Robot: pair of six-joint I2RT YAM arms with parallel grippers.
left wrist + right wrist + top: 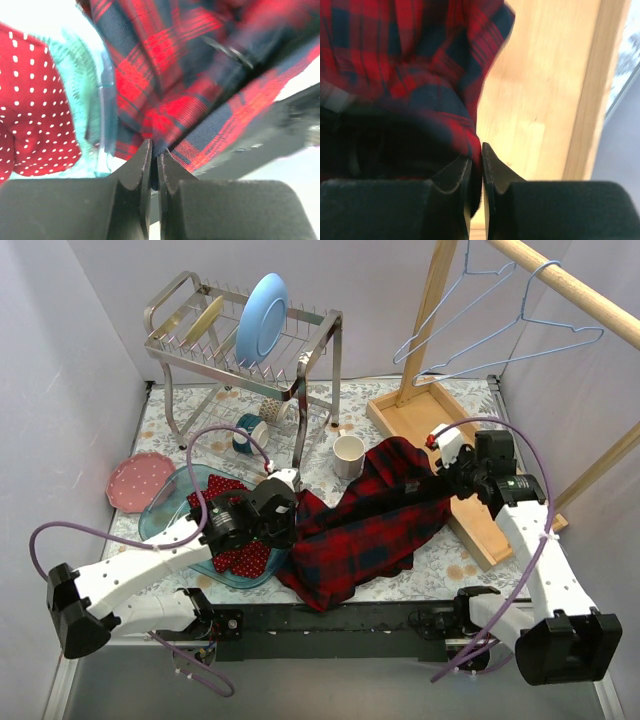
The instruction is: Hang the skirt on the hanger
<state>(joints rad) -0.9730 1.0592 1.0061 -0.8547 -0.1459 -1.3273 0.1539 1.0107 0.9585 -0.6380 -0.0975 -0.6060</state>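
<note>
Beside plaid skirt (pixel 370 530), dotted cloth on tray (pixel 163 512)

One dotted cloth, one plaid skirt (pixel 370 530), two hangers (pixel 430 311) (pixel 510 355), one dish rack (pixel 230 358).

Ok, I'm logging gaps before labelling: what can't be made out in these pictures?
- Bright red white-dotted cloth: top view, the left arm covers most of it; left wrist view, the frame edge cuts it off.
- Dark red-and-navy plaid garment: both wrist views, blur smears it.
- Left end effector and right end effector: top view, their wrist housings hide the fingertips.
- Pale blue wire hanger: top view, upper edge cuts off its hook.
</note>
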